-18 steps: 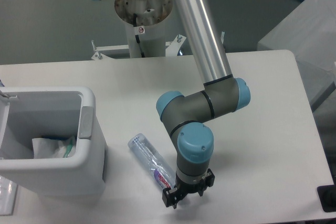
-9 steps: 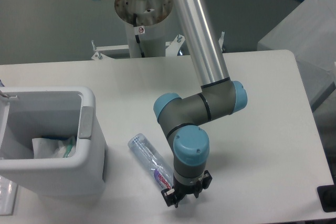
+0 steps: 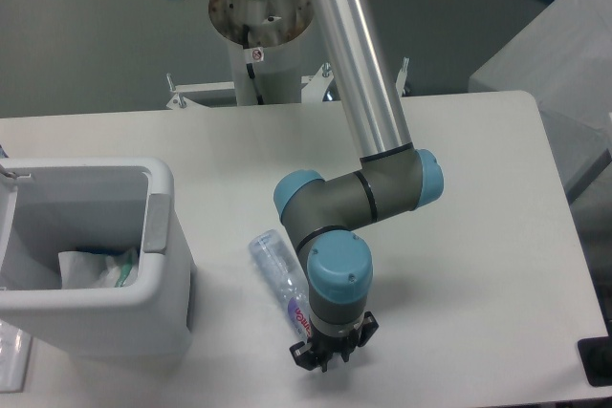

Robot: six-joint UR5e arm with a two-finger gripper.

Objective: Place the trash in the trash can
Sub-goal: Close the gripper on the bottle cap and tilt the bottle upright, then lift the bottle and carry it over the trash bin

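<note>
The clear plastic bottle (image 3: pixel 279 269) with a purple-red label lies on the table, just right of the trash can. Its label end runs under my gripper (image 3: pixel 325 355), which hangs low over the table near the front edge. The fingertips show below the wrist, but I cannot make out whether the jaws are closed on the bottle. The trash can (image 3: pixel 158 226) is a large white boxy bin at the left with a grey strip on its right inner rim. Inside it lies the crumpled white wrapper (image 3: pixel 96 269) with a green mark.
The arm's base column (image 3: pixel 258 40) stands at the back centre of the table. A grey box (image 3: pixel 564 54) sits beyond the table's right edge. A small dark object (image 3: pixel 598 362) is at the front right corner.
The gripper has barely moved and is still at the bottle's label end. The bottle has swung, its far end shifting right and back, so it lies more steeply.
</note>
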